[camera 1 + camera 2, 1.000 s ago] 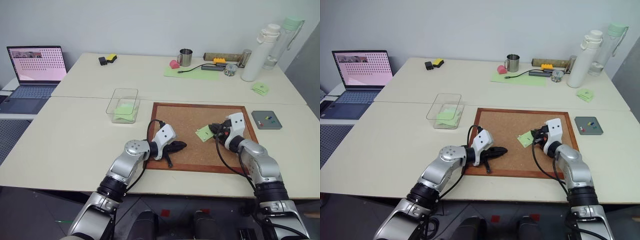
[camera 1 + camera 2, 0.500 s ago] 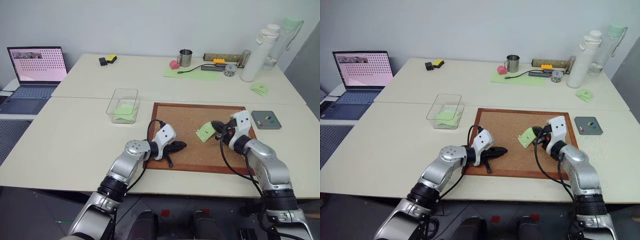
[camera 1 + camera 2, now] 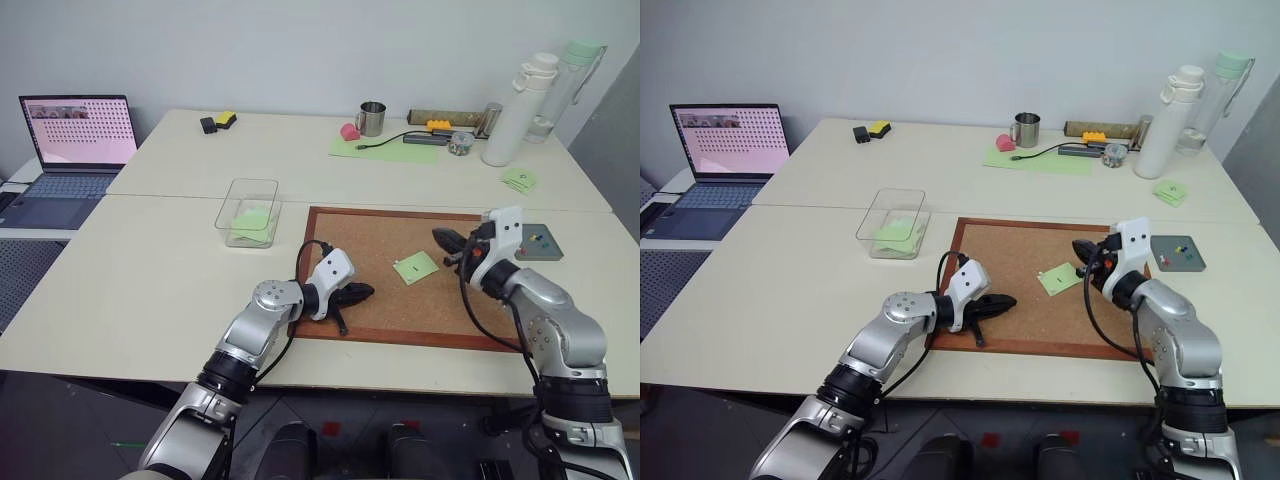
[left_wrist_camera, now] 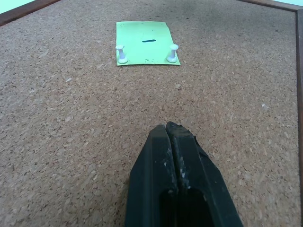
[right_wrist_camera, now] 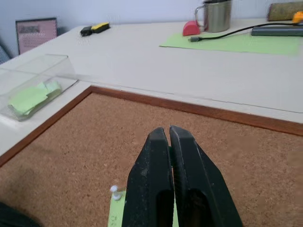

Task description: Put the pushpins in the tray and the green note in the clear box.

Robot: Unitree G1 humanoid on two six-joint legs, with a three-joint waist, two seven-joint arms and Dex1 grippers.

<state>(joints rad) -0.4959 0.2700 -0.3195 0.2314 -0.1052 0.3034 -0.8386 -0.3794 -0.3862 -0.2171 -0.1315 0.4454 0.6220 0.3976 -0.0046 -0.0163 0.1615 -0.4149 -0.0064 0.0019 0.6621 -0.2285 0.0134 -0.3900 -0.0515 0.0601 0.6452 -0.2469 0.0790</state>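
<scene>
The table [image 3: 150, 250] is carrying everything, and on its near half the wood-framed corkboard [image 3: 380, 240] is lying flat. Beside the board's far left corner the clear box [image 3: 247, 210] is standing with crumpled green paper lying inside it. Off the board's right edge, near its far corner, the grey tray [image 3: 533, 241] is sitting flat with a few coloured pushpins [image 3: 537, 237] in it. The left pincer [image 3: 358, 292] is resting low over the board's near left part, its black fingers pressed together on nothing. The right pincer [image 3: 445, 238] is hovering above the board's right side, pointing toward the left, its fingers likewise pressed together and empty. Between the two, closer to the right pincer, the green note [image 3: 415, 267] is lying flat on the cork, with two white pins [image 4: 173, 53] standing upright along one of its edges.
</scene>
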